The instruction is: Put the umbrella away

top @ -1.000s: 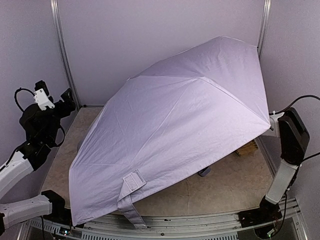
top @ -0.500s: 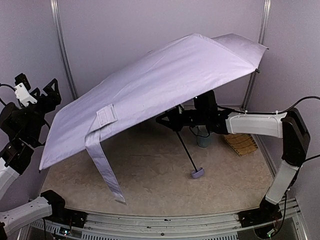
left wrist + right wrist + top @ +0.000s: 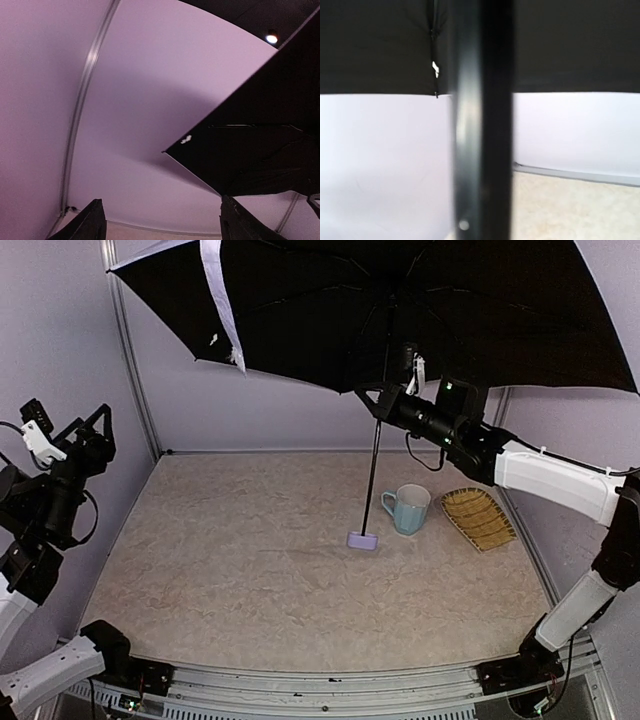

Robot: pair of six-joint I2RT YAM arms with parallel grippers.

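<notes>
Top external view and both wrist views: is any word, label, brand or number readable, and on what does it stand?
No text can be read.
Small white print on the black underside of the open umbrella: too small to read.
White tag beside the umbrella's shaft: blurred.
Light blue ceramic mug, woven bamboo tray: no marking shows.

- Setting: robotics lab test cell.
- Walls [image 3: 270, 410]: plain bare panels on three sides, tinted lavender.
- Frame post [image 3: 136, 365]: aluminium upright at the table's far left corner.
- Table [image 3: 250, 580]: beige marbled top.
- Metal rail [image 3: 330, 685]: runs along the table's near edge, with the left arm base [image 3: 100, 645] and right arm base [image 3: 515, 672] at its ends.
- Ceiling lamp [image 3: 271, 37]: one small spot overhead.
</notes>
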